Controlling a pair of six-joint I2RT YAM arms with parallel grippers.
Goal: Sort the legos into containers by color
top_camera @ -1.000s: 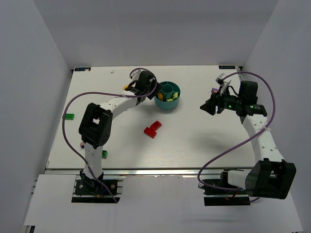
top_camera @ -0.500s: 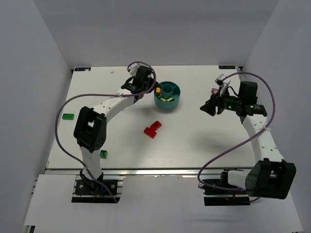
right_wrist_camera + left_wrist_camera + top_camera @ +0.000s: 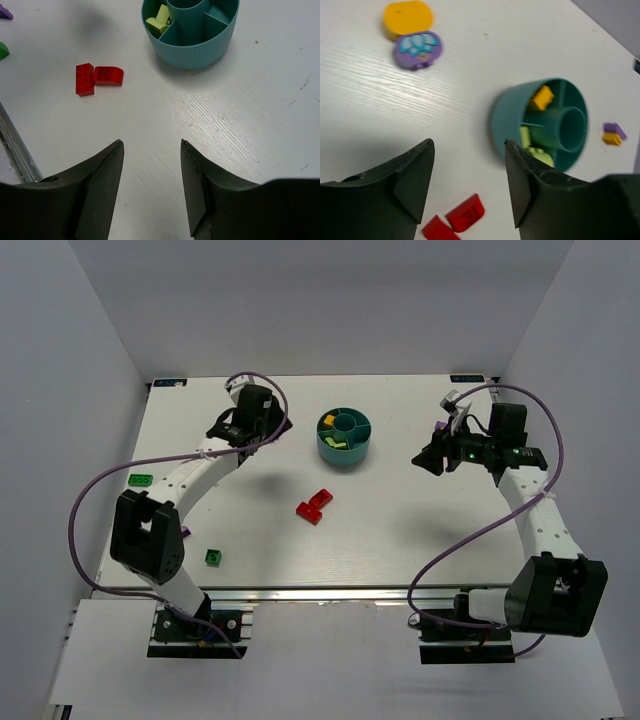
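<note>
The teal dish (image 3: 344, 437) stands at the back middle of the table. It holds a yellow-orange brick (image 3: 541, 97) and lime bricks (image 3: 530, 145) in separate wedges. Two red bricks (image 3: 315, 506) lie together in front of the dish and also show in the right wrist view (image 3: 99, 77). My left gripper (image 3: 278, 426) is open and empty, left of the dish, with the dish (image 3: 540, 125) and red bricks (image 3: 455, 222) ahead of it. My right gripper (image 3: 425, 460) is open and empty, right of the dish (image 3: 190, 30), above bare table.
A lime green brick (image 3: 140, 479) and a dark green brick (image 3: 213, 556) lie at the left. A small purple and orange brick (image 3: 614, 134) lies right of the dish. An orange round piece (image 3: 407, 17) and a purple round piece (image 3: 417, 49) lie behind the left gripper's reach.
My left gripper has drawn back from the dish's left rim to the left and is empty. A yellow-orange brick now lies in the dish. The right arm has barely moved.
</note>
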